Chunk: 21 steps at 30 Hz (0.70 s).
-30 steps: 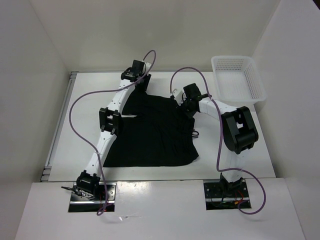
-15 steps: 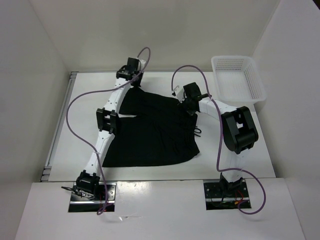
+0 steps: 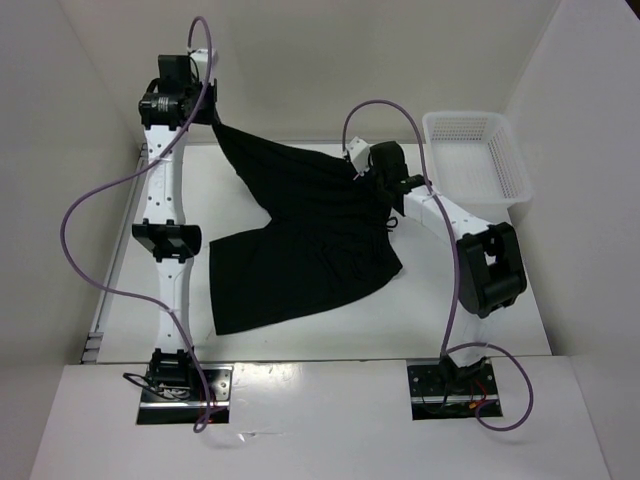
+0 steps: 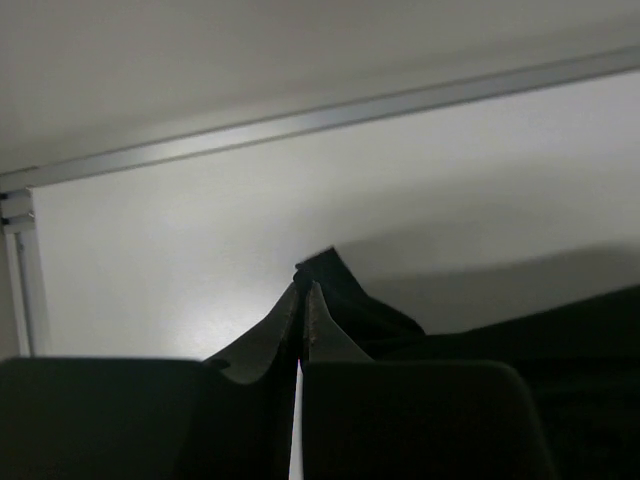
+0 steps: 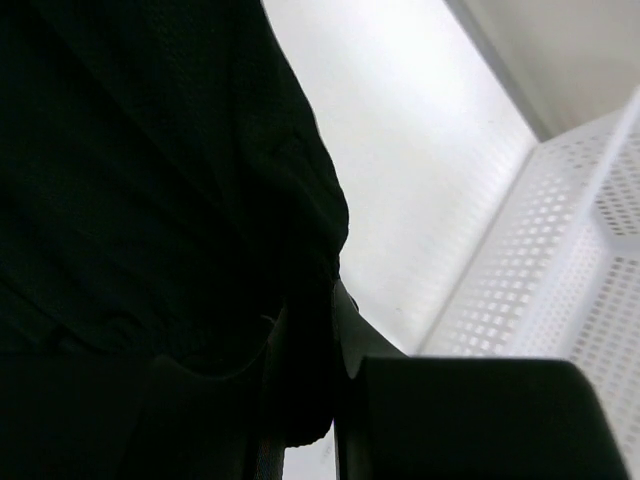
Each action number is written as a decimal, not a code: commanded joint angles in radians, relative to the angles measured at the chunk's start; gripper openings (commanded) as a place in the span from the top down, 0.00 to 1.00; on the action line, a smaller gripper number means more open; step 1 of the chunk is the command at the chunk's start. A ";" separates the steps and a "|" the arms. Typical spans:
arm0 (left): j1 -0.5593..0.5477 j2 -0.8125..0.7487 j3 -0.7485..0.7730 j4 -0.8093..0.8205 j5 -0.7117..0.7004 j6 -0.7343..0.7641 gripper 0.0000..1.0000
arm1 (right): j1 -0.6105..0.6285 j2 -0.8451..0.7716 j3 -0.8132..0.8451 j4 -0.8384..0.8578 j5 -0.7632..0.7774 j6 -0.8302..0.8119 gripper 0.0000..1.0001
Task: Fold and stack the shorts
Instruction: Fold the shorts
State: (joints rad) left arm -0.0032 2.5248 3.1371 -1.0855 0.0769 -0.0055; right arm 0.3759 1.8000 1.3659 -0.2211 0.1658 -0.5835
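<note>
Black shorts (image 3: 300, 240) hang between left jaws and right jaws, both clenched on them, near white basket (image 3: 476, 160).

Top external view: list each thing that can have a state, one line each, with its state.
shorts: unfolded, far edge held up by both grippers, near part lying on the table.
left gripper: shut on a far corner of the shorts, raised high.
right gripper: shut on the shorts' far edge, lower than the left.
white mesh basket: upright, empty, touched by neither gripper.
</note>
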 commanded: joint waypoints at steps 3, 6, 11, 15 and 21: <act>0.011 -0.131 -0.190 -0.209 0.107 0.006 1.00 | -0.012 -0.140 -0.050 -0.062 0.008 -0.081 1.00; 0.037 -0.289 -0.466 -0.209 0.214 0.006 1.00 | -0.012 -0.195 -0.088 -0.121 -0.028 -0.110 1.00; 0.037 -0.629 -1.056 -0.061 0.187 0.006 1.00 | -0.003 -0.264 -0.174 -0.199 -0.090 -0.163 1.00; 0.037 -0.787 -1.313 0.039 0.149 0.006 1.00 | 0.006 -0.292 -0.223 -0.210 -0.100 -0.219 1.00; 0.037 -0.873 -1.365 0.019 0.159 0.006 1.00 | 0.006 -0.326 -0.211 -0.276 -0.132 -0.341 1.00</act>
State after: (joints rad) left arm 0.0254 1.7012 1.7897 -1.1069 0.2401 -0.0048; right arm 0.3805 1.5417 1.1355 -0.4381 0.0483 -0.8310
